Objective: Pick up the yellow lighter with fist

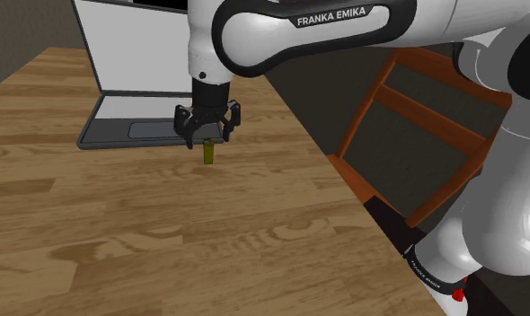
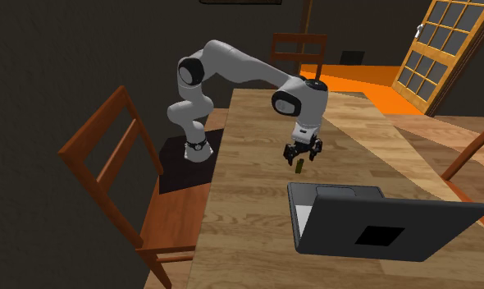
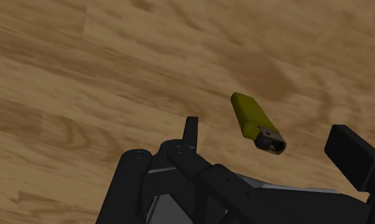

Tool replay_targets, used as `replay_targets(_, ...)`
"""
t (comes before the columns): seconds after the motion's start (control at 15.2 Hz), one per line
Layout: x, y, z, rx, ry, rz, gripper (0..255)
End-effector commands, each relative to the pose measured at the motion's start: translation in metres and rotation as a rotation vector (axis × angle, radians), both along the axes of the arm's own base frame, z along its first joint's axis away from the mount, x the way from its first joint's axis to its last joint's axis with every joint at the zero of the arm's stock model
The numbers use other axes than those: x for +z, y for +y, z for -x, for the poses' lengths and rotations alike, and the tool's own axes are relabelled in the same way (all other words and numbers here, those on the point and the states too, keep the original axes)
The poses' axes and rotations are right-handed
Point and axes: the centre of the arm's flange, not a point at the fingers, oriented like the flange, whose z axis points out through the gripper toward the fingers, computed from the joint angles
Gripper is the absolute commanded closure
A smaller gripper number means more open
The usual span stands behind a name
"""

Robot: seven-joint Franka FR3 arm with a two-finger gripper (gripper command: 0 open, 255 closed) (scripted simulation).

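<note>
The gripper [image 1: 207, 130] hung just above the middle of the shoulder view, its fingers [image 3: 191, 130] spread apart and clamped on nothing. The olive-yellow lighter [image 1: 208, 154] stood upright on the wooden table [image 1: 119, 233] directly beneath it. In the wrist view the lighter sat between the two fingers with its metal cap toward the camera, touching neither. Toward the shoulder view's upper left an open laptop [image 1: 128, 63] rested on the table, its front edge close behind the lighter and the nearest thing to the hand after the lighter. A wooden chair [image 1: 416, 126] stood off the table's edge at the right. In the second exterior view the laptop took up the lower right, another chair [image 2: 168, 222] stood at the left beside the arm's base, and a glazed, wooden-framed door [image 2: 445, 49] showed at the upper right.
</note>
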Motion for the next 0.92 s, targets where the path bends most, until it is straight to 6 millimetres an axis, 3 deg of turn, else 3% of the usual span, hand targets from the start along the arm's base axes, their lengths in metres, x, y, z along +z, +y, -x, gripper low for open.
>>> replay_targets(0.0, -0.0106, 0.0001, -0.0015, 0.0, -0.001, 0.0, 0)
replay_targets(0.13, -0.0136, 0.0001, -0.0015, 0.0, -0.001, 0.0, 0)
replay_targets(0.2, -0.0135, 0.0002, -0.0013, 0.0, -0.001, 0.0, 255)
replay_targets(0.86, -0.0083, 0.0001, -0.0014, 0.0, -0.001, 0.0, 255)
